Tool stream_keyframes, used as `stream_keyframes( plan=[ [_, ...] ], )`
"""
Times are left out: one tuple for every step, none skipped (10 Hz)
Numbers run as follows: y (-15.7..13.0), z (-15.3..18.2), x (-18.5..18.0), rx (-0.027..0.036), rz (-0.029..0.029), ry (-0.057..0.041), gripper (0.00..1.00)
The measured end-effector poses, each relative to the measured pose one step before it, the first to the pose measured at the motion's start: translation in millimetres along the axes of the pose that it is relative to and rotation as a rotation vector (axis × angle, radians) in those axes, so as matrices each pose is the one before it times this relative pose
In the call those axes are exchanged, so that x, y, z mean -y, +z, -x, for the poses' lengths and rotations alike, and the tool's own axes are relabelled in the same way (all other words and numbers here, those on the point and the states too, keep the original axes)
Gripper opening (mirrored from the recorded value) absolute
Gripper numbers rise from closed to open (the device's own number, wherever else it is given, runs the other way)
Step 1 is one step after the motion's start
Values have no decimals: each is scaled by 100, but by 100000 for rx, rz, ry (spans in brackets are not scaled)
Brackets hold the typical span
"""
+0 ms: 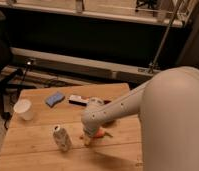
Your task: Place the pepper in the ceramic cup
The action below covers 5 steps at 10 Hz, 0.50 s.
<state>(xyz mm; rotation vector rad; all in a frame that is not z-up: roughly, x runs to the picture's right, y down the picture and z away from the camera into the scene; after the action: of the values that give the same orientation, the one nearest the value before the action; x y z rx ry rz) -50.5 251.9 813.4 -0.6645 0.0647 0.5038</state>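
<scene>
The orange-red pepper (pixel 99 133) lies on the wooden table (pixel 38 150), right of the silver can. My gripper (pixel 87 138) is down at the pepper's left end, at the tip of the big white arm (pixel 158 110) that comes in from the right. Most of the pepper is covered by the gripper, and only its orange right part shows. The white ceramic cup (pixel 24 109) stands upright near the table's left edge, well left of the gripper.
A silver can (pixel 62 138) stands just left of the gripper. A blue sponge (pixel 54 98) and a flat dark-and-white packet (pixel 79 100) lie toward the table's back. A dark railing and a metal pole rise behind the table.
</scene>
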Motion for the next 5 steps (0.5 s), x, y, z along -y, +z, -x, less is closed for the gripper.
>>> stream_keyframes(
  plan=[
    [209,-46,252,-242,-101,542,45],
    [250,114,353,-309,-334,286,44],
    [133,104,265,-232,-327,70,44],
    [59,61,121,-255,-202,-252,44],
    [74,106,159,-503,-256,-403,44]
  ],
)
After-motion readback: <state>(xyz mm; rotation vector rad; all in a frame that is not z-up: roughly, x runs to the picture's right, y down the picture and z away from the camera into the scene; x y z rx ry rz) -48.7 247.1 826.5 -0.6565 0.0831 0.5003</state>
